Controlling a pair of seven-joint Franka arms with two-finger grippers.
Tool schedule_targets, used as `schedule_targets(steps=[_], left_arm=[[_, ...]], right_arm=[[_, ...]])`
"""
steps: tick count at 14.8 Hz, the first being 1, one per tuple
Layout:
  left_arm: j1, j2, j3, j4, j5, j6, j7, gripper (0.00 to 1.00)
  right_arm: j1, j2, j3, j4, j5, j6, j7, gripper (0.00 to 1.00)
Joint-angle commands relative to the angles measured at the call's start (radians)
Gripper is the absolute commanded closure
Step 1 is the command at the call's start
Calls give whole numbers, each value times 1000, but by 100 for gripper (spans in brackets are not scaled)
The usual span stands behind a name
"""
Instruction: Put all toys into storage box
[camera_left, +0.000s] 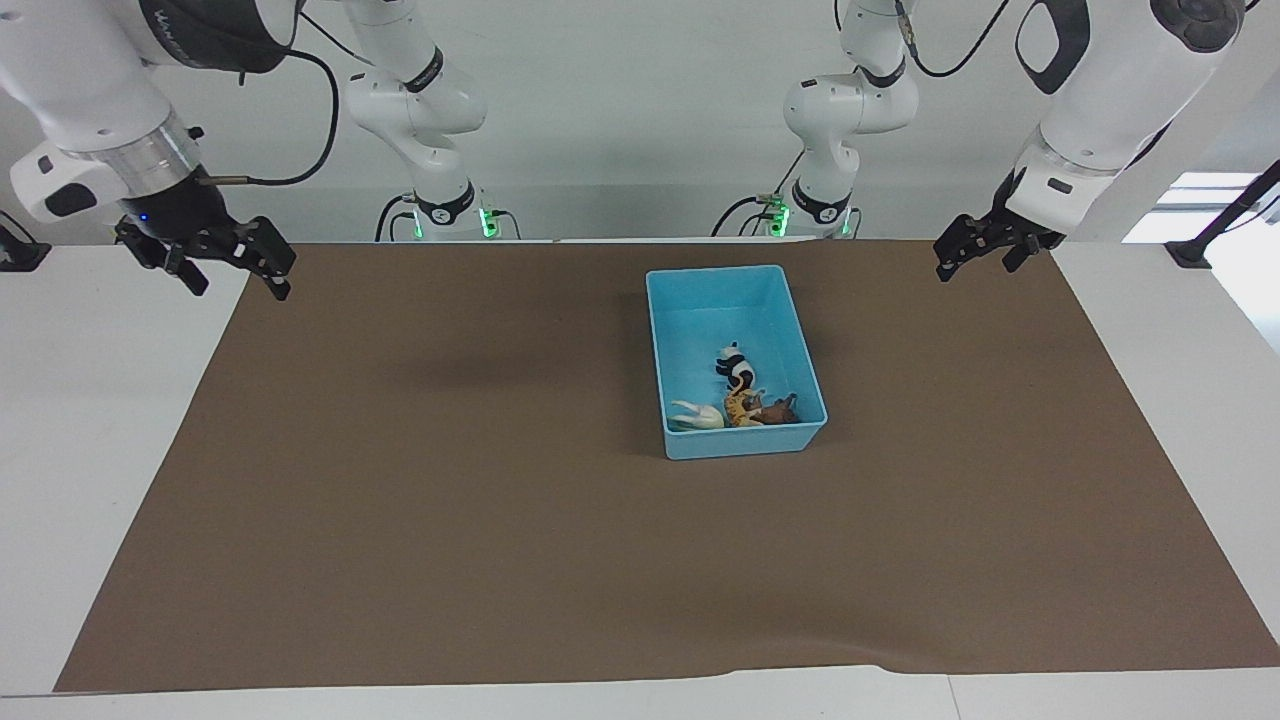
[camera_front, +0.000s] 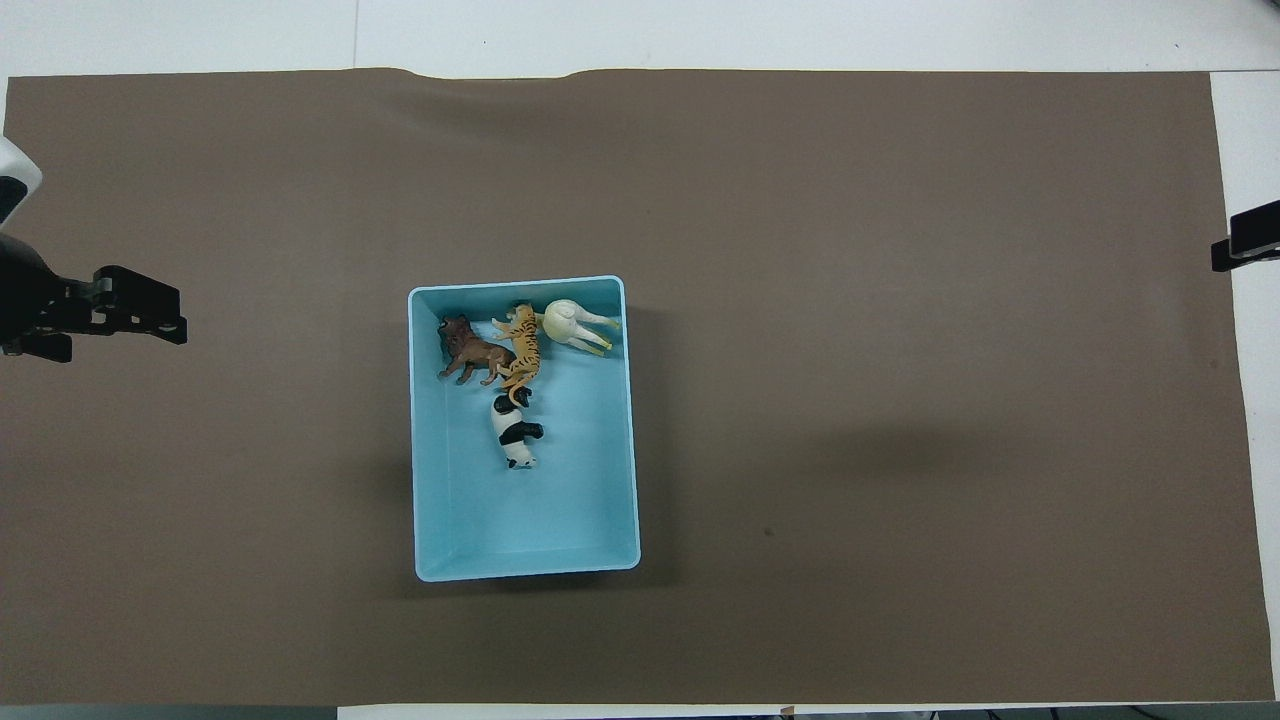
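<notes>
The light blue storage box (camera_left: 745, 441) (camera_front: 527, 567) stands on the brown mat, a little toward the left arm's end. Inside lie several toys. A cream one (camera_left: 697, 417) (camera_front: 570, 322), a tan striped cat (camera_left: 738, 408) (camera_front: 523, 347) and a brown one (camera_left: 778, 409) (camera_front: 470, 355) crowd the wall farthest from the robots. The panda (camera_left: 737, 369) (camera_front: 514, 433) lies nearer the box's middle. My right gripper (camera_left: 238, 285) (camera_front: 1245, 240) hangs open and empty over the mat's edge at the right arm's end. My left gripper (camera_left: 965, 262) (camera_front: 150, 318) hangs open and empty over the mat's edge at the left arm's end.
The brown mat (camera_left: 500, 520) covers most of the white table (camera_left: 100, 420). Both arm bases (camera_left: 440, 210) stand at the table's edge nearest the robots, with cables beside them. The mat's edge farthest from the robots is slightly rippled.
</notes>
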Motion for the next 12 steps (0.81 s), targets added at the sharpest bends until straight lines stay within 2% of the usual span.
schedule_targets(steps=[1, 3, 12], left_arm=[[-8, -25, 11, -28, -13, 39, 10, 0], [-10, -23, 10, -29, -13, 90, 12, 0], [15, -23, 11, -29, -11, 88, 7, 0]], right_arm=[[-17, -115, 12, -183, 15, 104, -12, 0], [-22, -130, 12, -201, 9, 113, -10, 0], [-22, -109, 15, -162, -16, 143, -1, 0]])
